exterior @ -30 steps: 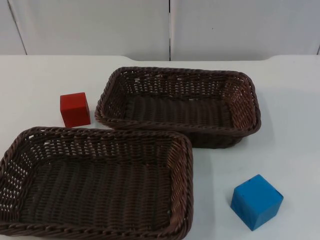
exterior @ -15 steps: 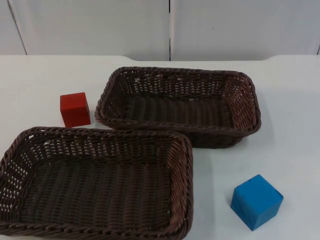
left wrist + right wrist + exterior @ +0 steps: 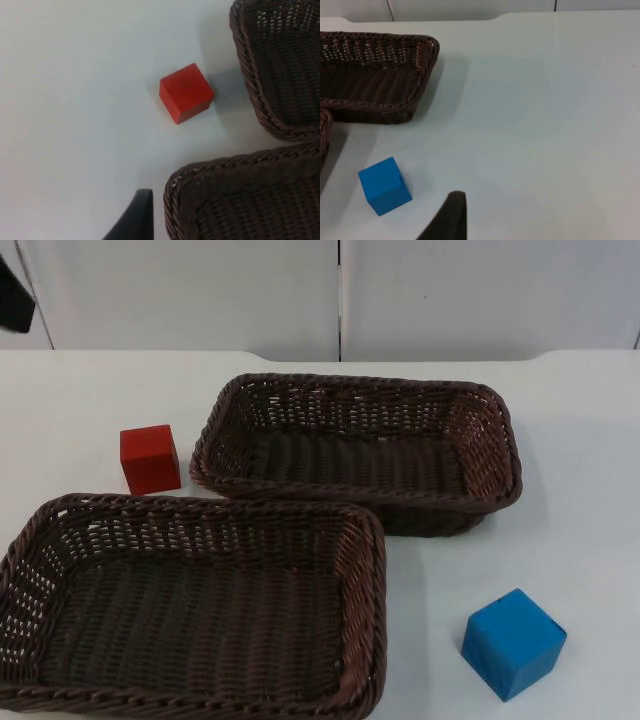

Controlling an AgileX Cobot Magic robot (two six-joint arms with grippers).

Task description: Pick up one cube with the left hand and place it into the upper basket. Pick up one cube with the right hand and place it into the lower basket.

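A red cube (image 3: pixel 150 458) rests on the white table just left of the upper brown wicker basket (image 3: pixel 360 382). The lower wicker basket (image 3: pixel 200 508) lies at the front left, its far rim close to the red cube. A blue cube (image 3: pixel 512 643) stands at the front right, beside the lower basket. Both baskets hold nothing. My left gripper (image 3: pixel 137 217) hangs above the table, short of the red cube (image 3: pixel 186 93) and apart from it. My right gripper (image 3: pixel 451 215) hovers over bare table to the side of the blue cube (image 3: pixel 385 186), not touching it.
A black part of the left arm (image 3: pixel 15 300) shows against the grey partition wall at the back left. Bare white table lies to the right of the upper basket (image 3: pixel 380 37) and around the blue cube.
A black part of the left arm has come into the top view's upper left corner. The cubes and baskets have not moved.
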